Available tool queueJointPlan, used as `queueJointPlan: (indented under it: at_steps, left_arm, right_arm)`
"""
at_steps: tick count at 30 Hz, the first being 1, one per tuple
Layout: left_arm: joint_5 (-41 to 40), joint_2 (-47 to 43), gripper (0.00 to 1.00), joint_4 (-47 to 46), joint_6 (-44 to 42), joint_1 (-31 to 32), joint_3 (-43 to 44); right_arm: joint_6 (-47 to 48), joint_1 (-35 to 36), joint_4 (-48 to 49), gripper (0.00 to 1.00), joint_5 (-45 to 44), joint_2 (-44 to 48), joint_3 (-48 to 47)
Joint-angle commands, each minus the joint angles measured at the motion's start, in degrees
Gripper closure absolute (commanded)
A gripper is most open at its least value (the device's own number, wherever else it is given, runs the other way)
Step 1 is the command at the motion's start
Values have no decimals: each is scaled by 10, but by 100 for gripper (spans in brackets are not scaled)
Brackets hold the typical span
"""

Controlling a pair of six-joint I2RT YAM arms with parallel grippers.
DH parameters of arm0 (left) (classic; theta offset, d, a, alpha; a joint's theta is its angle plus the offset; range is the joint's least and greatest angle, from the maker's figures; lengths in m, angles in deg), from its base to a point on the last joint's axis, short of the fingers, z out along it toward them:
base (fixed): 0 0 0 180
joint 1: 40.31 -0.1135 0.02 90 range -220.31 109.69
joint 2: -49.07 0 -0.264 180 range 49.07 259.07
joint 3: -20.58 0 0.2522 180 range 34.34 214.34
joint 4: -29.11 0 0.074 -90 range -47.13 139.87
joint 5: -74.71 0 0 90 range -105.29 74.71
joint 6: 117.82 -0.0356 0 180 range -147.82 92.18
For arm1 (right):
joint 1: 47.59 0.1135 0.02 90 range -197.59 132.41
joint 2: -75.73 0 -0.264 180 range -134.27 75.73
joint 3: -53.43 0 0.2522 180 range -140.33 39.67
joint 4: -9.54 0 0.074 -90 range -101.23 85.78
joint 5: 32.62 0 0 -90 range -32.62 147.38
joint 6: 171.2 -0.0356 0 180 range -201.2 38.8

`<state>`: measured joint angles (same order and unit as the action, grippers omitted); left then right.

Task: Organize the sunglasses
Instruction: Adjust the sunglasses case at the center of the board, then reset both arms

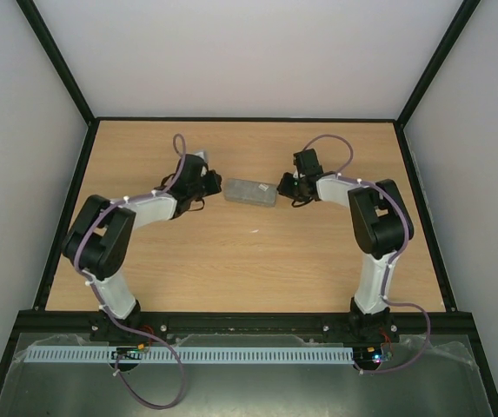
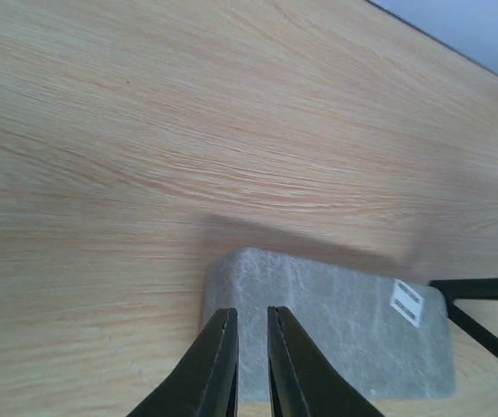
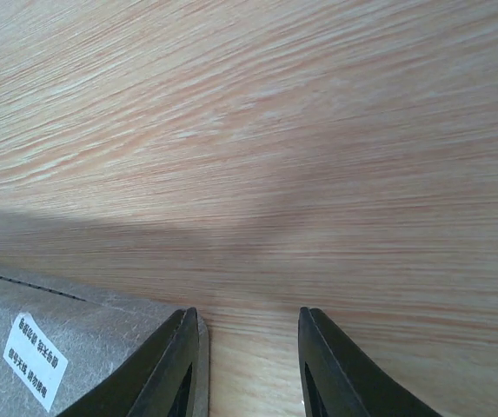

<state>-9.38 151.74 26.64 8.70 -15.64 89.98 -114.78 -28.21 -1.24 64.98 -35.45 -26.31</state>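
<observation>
The grey rectangular case [image 1: 250, 192] lies closed on the wooden table [image 1: 257, 252], mid-back. The sunglasses are not in view. My left gripper [image 1: 211, 185] is at the case's left end; in the left wrist view its jaws [image 2: 250, 311] are nearly closed, a thin gap between them, empty, over the case's left part [image 2: 344, 330]. My right gripper [image 1: 285, 187] is at the case's right end; in the right wrist view it [image 3: 249, 313] is open and empty, its left finger [image 3: 175, 365] against the case's corner [image 3: 75, 339].
A white label [image 2: 407, 302] sits on the case's lid near its right end. The black frame rails [image 1: 249, 119] border the table at the back and sides. No cloth shows.
</observation>
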Motion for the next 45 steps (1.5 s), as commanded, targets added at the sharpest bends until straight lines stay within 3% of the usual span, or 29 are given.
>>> queueJointPlan:
  at_steps: [1,4,8,10,11,12,16,19,22,25,28,38,43,45]
  left_arm:
    - [-9,-73,85,-1,-2,-10,-34]
    - [-30,-139,79,15,-6,-19,-63]
    - [-67,-234,62,38,-12,-39,-110]
    - [-94,-284,35,45,-14,-45,-136]
    - [-107,-309,8,45,-15,-49,-149]
    - [-121,-329,2,48,-14,-55,-162]
    - [-172,-388,1,69,-22,-80,-203]
    - [-227,-414,1,81,-24,-97,-233]
    - [-272,-422,0,65,-63,-102,-253]
    - [-368,-412,0,44,-93,-104,-269]
    - [-377,-393,1,-68,-152,-114,-321]
    - [-267,-350,0,-166,-229,-191,-325]
    - [-251,-299,0,-401,-269,-197,-421]
    - [-238,-263,1,-419,-276,-199,-408]
  right_arm:
    - [8,0,22,66,26,-9,-13]
    - [16,-3,23,64,15,17,1]
    - [23,-7,41,56,-33,115,78]
    - [29,-7,51,45,-72,182,127]
    - [31,-8,57,36,-93,215,153]
    - [32,-9,62,28,-129,252,185]
    - [54,-15,80,0,-238,387,274]
    - [86,-24,96,1,-316,471,335]
    - [127,-33,149,1,-357,526,401]
    - [156,-44,237,1,-369,553,465]
    - [178,-48,343,1,-404,549,524]
    - [137,-129,510,2,-401,457,584]
    - [163,-130,610,1,-401,382,574]
    - [187,-131,621,1,-404,344,548]
